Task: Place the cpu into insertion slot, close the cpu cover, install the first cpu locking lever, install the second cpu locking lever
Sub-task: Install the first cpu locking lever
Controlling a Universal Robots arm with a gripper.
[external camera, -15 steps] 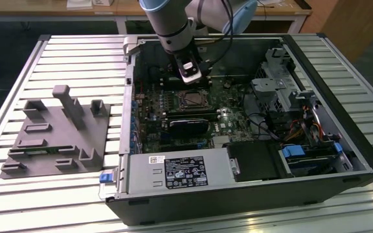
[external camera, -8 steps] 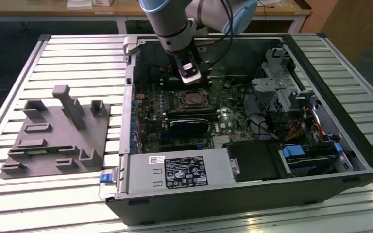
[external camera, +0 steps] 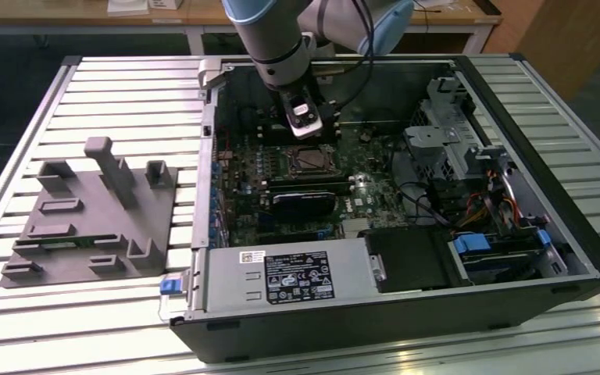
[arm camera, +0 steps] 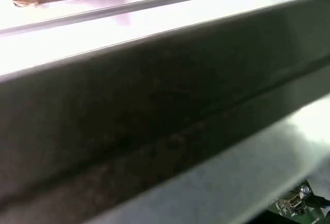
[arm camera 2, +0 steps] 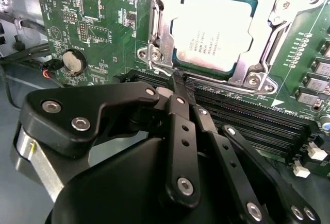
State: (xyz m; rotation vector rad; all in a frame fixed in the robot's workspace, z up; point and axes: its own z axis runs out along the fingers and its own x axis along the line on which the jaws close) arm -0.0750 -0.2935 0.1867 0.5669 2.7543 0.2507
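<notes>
One gripper hangs inside the open computer case. Its fingers are pressed together, with the tips just beside the rim of the insertion slot. The cpu sits in the slot. The cpu cover lies flat around it, framing the silvery top. Green circuit board surrounds the socket.
</notes>
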